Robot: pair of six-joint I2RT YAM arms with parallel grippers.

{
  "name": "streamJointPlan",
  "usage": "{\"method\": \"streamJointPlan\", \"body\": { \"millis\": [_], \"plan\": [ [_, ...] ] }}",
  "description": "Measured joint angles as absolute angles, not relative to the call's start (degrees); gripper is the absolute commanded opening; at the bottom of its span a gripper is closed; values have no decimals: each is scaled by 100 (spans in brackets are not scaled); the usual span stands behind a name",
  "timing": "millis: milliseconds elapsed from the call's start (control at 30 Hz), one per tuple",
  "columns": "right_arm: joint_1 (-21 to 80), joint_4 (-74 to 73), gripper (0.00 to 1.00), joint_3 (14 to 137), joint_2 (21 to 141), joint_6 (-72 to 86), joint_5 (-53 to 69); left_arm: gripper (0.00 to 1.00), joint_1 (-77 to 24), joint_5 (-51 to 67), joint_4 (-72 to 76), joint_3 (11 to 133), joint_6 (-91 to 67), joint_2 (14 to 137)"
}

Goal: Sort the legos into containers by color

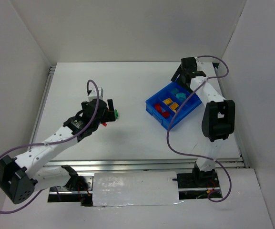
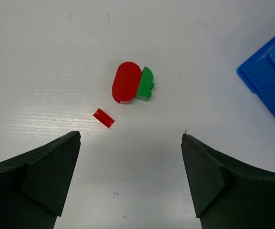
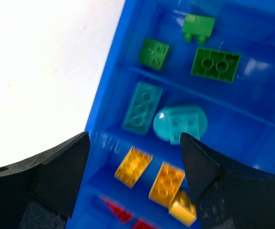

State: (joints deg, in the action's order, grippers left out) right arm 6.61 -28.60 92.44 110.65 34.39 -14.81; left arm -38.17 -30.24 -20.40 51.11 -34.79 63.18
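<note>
A blue tray [image 1: 152, 106] with four compartments lies at the right of the table. In the right wrist view its compartments hold three green bricks [image 3: 215, 64], two teal bricks [image 3: 142, 107], three yellow bricks [image 3: 133, 166] and red bricks [image 3: 118, 211]. My right gripper [image 3: 134, 138] is open and empty above the tray [image 3: 105, 90]. On the bare table a red rounded brick [image 2: 126, 82] touches a green brick [image 2: 146, 84], with a small flat red piece [image 2: 103, 118] beside them. My left gripper [image 2: 130, 136] is open and empty just short of them.
White walls close in the table on the left, back and right. A metal rail [image 1: 147, 164] runs along the table's near edge. The tray's corner [image 2: 268, 78] shows at the right of the left wrist view.
</note>
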Motion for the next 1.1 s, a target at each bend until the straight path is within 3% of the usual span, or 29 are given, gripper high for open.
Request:
{"method": "streamJointPlan", "body": {
  "millis": [133, 233, 267, 433, 933, 1100],
  "plan": [
    [694, -2783, 84, 8639, 10132, 3452, -1092, 97, -3258, -2550, -1726, 5398, -3446, 7472],
    [858, -2515, 85, 7736, 8785, 3465, -668, 95, -3098, -2241, -1529, 5808, -3295, 8545],
    [919, -2443, 94, 7454, 8399, 3481, -521, 94, -3072, -2139, -1490, 5955, -3242, 8862],
    [1188, -2051, 100, 6333, 7019, 3494, 279, 95, -2971, -1887, -1382, 6541, -2995, 9968],
    [1494, -1883, 100, 5553, 6759, 3441, 1153, 97, -2818, -1929, -1369, 6689, -2851, 10374],
    [1557, -1804, 99, 5367, 6759, 3444, 1284, 92, -2783, -1942, -1369, 6720, -2827, 10449]
  ]
}}
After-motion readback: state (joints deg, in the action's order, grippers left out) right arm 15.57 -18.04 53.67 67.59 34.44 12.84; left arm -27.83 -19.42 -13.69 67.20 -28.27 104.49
